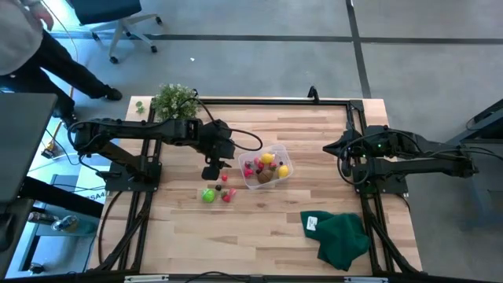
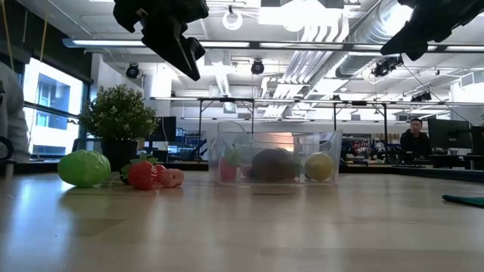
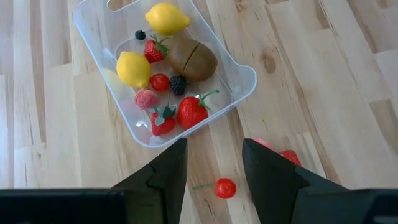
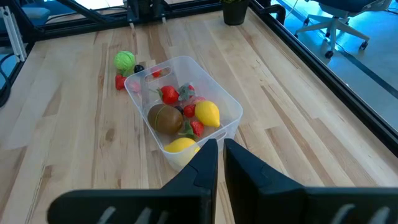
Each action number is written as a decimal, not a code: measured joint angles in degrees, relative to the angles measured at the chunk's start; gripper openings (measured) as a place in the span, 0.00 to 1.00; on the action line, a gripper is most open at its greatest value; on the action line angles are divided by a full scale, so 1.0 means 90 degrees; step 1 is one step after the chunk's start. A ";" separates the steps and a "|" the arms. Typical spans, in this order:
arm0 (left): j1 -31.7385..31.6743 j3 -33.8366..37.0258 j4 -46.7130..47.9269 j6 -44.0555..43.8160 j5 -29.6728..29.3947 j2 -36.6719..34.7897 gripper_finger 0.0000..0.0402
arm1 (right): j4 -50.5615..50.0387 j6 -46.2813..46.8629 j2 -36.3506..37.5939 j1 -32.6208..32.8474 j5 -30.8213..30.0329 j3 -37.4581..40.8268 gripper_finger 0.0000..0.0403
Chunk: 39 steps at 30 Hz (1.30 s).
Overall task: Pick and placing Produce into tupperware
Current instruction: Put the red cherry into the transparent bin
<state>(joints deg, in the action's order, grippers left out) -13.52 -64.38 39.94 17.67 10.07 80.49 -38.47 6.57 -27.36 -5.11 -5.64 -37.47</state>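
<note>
Although most of the small toy produce already lies inside the clear, roughly square plastic tub (image 1: 266, 167) with rounded corners, the job looks well along but not finished. In the tub the left wrist view shows two yellow lemons (image 3: 166, 18), a brown kiwi-like piece (image 3: 193, 58), several red strawberries (image 3: 192, 112), a small red tomato, a pink berry and two dark berries. Still out on the pale wooden table (image 1: 259, 236), just beside the tub's near-left corner, are a bright green round vegetable (image 1: 207, 195), a red strawberry (image 1: 227, 196) touching or nearly touching it, and a few small red pieces, one a cherry tomato (image 3: 225, 187) (its thin stem trails on the boards).

The left gripper (image 3: 214, 162) hangs above the gap between tub and leftover pieces, its fingers parted with nothing between them. The right gripper (image 4: 221, 158) waits well off to the tub's right side, fingers closed together and empty.

The tub stands upright near the table's middle, see-through enough that its contents show through the wall in the low view.
</note>
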 joint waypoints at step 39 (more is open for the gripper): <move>0.0003 0.1498 -0.0658 -0.0789 0.0095 -0.0626 0.35 | 0.0002 0.0000 0.0001 -0.0002 0.0001 0.0000 0.05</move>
<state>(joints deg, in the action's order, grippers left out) -13.50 -50.90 34.02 10.57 10.92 74.85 -38.46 6.57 -27.35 -5.13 -5.63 -37.47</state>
